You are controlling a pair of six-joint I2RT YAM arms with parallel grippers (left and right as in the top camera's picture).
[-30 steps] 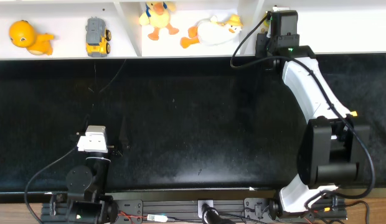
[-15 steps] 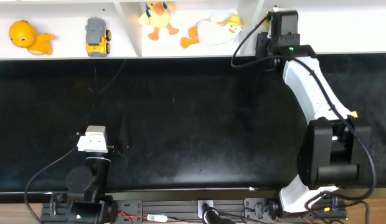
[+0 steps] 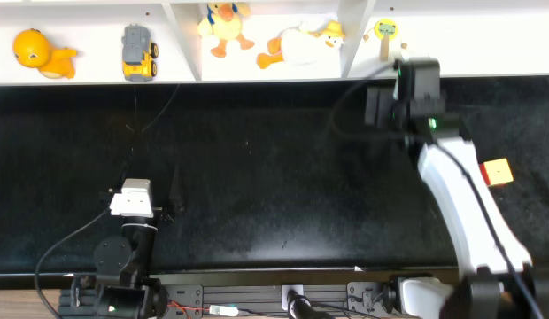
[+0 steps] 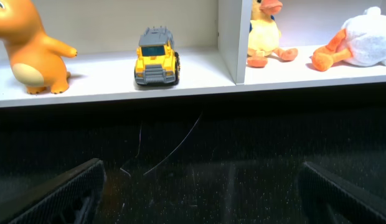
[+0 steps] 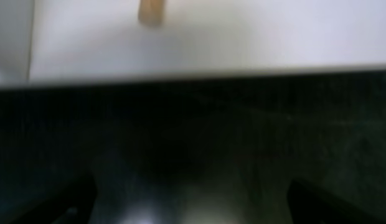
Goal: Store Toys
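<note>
right gripper (image 5: pixel 192 204): jaws apart, nothing between them, over the black surface (image 3: pixel 274 177) close to the front edge of the white shelf (image 3: pixel 88 73). a small toy on a tan stick (image 3: pixel 384 35) stands in the shelf's right compartment. orange figure (image 4: pixel 28 50) and yellow truck (image 4: pixel 157 56) share the left compartment; yellow duck (image 4: pixel 266 34) and white duck (image 4: pixel 361 43) share the middle one. a yellow-and-red block (image 3: pixel 496 171) lies on the surface. left gripper (image 4: pixel 199 199): jaws apart, empty, well back from the shelf.

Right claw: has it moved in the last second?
Yes. The right claw has backed out of the shelf, down the top view toward its base, having released a small tan toy there.
</note>
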